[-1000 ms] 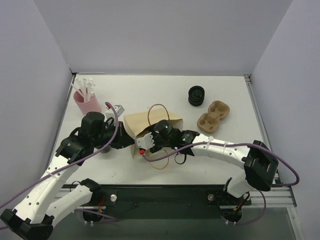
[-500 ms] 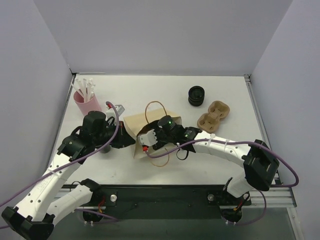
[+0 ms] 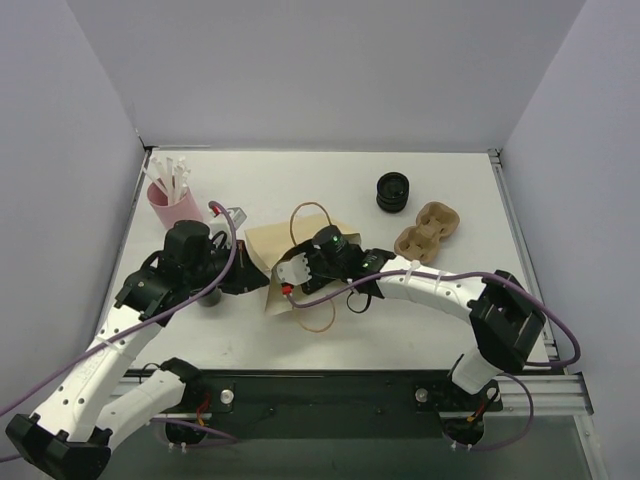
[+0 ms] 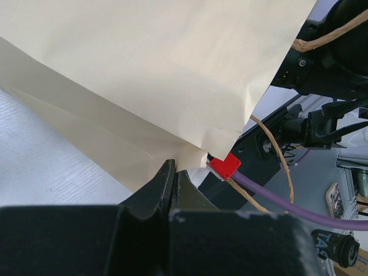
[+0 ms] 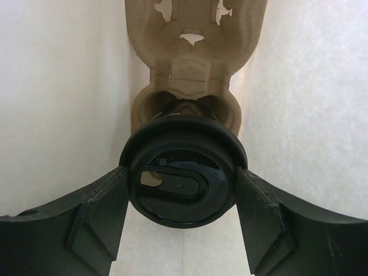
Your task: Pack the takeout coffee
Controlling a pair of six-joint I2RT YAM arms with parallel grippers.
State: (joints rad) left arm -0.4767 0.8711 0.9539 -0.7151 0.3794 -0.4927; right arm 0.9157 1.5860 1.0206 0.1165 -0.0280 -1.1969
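Observation:
The takeout coffee (image 5: 183,172), a black cup with a round black lid, is inside the brown paper bag (image 3: 268,248). It sits in a pocket of a brown pulp carrier (image 5: 194,63) lying in the bag. My right gripper (image 5: 183,192) is shut on the lid, one finger on each side. In the top view only its wrist (image 3: 328,252) shows at the bag's mouth, and the cup is hidden. My left gripper (image 4: 174,170) is shut on the lower edge of the bag (image 4: 144,69); it also shows in the top view (image 3: 250,282).
A second pulp carrier (image 3: 428,230) lies at the right, with a short stack of black ribbed rings (image 3: 393,191) behind it. A pink cup of white sticks (image 3: 172,205) stands at the back left. One of the bag's twine handles (image 3: 318,318) loops out at the back, the other in front.
My right arm has moved only slightly with the cup. The bag's mouth and handles have stayed in about the same place. The left arm has barely moved.

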